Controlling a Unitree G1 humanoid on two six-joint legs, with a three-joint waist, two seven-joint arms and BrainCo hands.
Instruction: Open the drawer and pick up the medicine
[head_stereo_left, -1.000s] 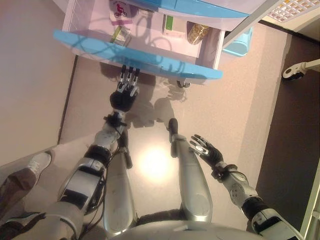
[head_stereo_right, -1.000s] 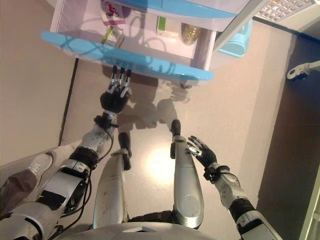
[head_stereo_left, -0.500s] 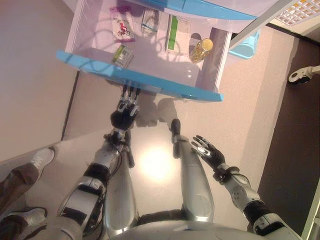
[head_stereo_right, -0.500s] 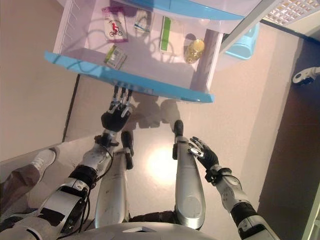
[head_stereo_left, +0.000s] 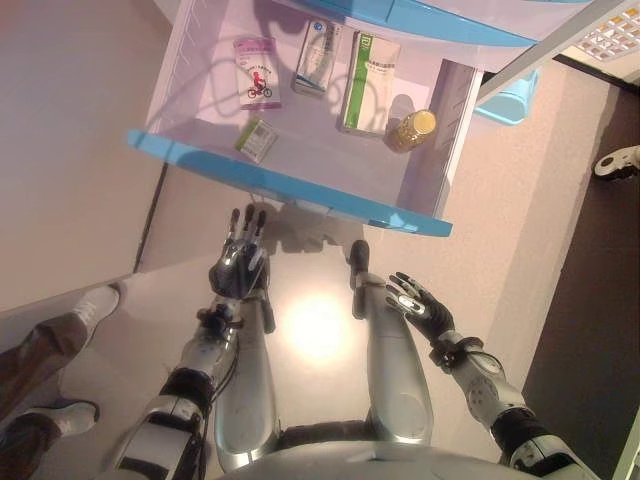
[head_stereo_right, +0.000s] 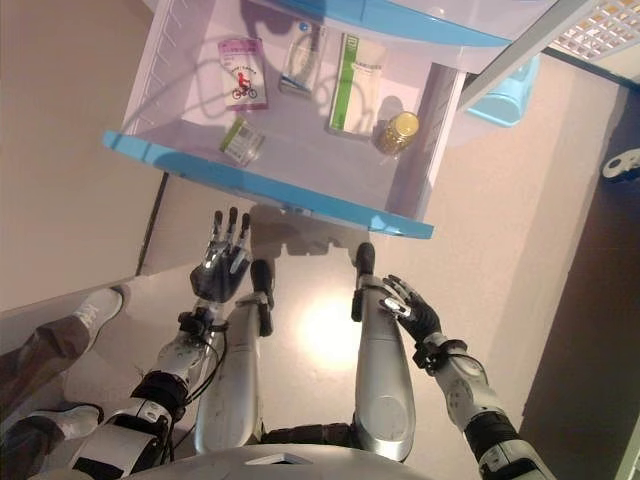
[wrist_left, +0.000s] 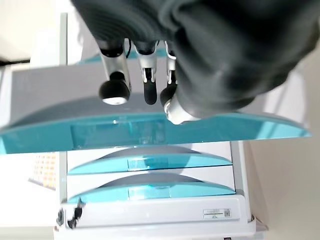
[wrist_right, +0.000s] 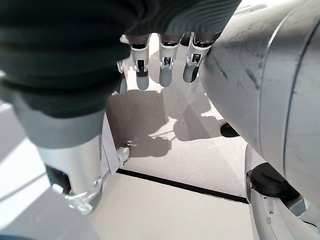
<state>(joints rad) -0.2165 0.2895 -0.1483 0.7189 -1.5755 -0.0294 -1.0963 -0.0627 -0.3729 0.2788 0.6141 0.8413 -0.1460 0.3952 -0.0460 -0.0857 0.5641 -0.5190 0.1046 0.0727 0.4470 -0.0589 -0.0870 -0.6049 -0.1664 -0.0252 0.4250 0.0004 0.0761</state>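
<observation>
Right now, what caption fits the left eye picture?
Open drawer holding medicine packets and a bottle; left hand open just below its blue front.
</observation>
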